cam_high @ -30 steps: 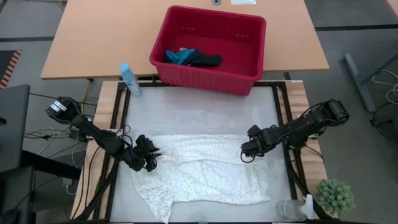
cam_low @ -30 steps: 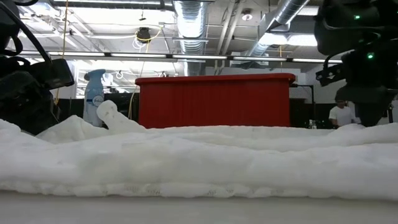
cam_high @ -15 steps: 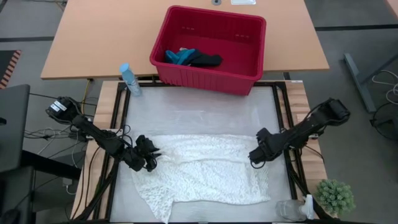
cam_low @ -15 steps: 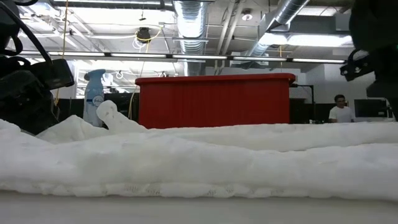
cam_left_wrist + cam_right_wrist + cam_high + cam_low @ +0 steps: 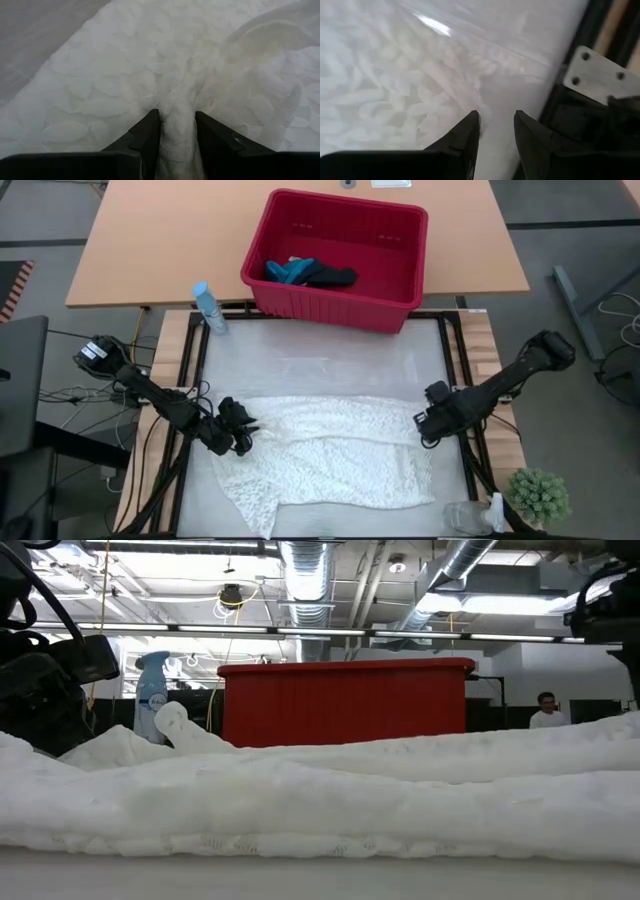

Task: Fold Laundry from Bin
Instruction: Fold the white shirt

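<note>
Since a second ago the right gripper (image 5: 432,423) has let go and backed off to the table's right edge, jaws parted and empty. Spread mid-table, the large white lacy cloth (image 5: 330,455) is light and floppy (best pinched at a corner); the left gripper (image 5: 238,430) is clenched on its left edge.

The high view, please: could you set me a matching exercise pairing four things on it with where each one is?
Things:
1. white cloth
2. teal cloth
3. spray bottle
4. plant

Places:
A. inside the red bin
B. spread flat between the two arms
C. on the table's corner past the right arm
D. standing beside the bin, on the left arm's side

Pairs: 1-B, 2-A, 3-D, 4-C
</note>
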Tool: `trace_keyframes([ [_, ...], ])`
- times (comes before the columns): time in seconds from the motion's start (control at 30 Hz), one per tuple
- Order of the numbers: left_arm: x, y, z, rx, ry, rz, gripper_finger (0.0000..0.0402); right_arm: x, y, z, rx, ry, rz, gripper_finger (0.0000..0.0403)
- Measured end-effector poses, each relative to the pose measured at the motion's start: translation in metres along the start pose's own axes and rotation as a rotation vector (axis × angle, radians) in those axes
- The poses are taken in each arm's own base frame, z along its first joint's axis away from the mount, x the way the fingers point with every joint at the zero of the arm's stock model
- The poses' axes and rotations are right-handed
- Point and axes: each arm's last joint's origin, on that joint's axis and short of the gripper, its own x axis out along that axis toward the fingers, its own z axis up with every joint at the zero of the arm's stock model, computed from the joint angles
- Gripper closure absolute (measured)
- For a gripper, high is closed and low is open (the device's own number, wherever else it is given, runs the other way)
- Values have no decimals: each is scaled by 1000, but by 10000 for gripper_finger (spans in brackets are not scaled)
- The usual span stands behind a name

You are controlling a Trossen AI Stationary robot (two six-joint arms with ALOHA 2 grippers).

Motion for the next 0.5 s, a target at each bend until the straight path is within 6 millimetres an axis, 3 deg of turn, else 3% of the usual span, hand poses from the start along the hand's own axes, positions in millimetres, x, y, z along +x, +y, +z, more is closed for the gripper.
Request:
trace_keyframes([
  [0.13, 0, 0, 0, 0, 0, 0, 288, -3, 0, 1, -2, -30, 69, 254],
  [0.33, 0, 0, 0, 0, -1, 0, 288, 0, 0, -1, -8, 45, 1, 254],
  [0.5, 0, 0, 0, 0, -1, 1, 288, -1, 6, 1, -36, -48, 88, 254],
])
